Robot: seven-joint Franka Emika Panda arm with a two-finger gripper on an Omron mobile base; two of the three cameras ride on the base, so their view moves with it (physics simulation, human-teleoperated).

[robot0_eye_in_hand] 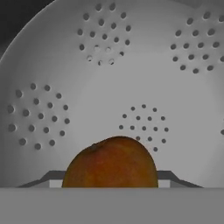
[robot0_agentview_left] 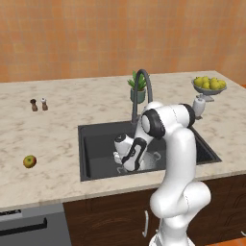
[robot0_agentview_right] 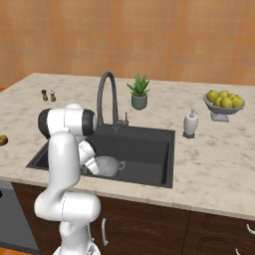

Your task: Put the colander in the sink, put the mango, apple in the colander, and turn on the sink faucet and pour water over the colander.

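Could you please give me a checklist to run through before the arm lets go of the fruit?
1. Colander sits in the sink: ok.
2. Mango is between the fingers of the gripper: ok.
3. Mango is over the colander's bowl, not its rim: ok.
4. Mango already rests on the colander's floor: cannot tell.
5. Apple waits on the counter left of the sink: ok.
6. Sink faucet runs no water: ok.
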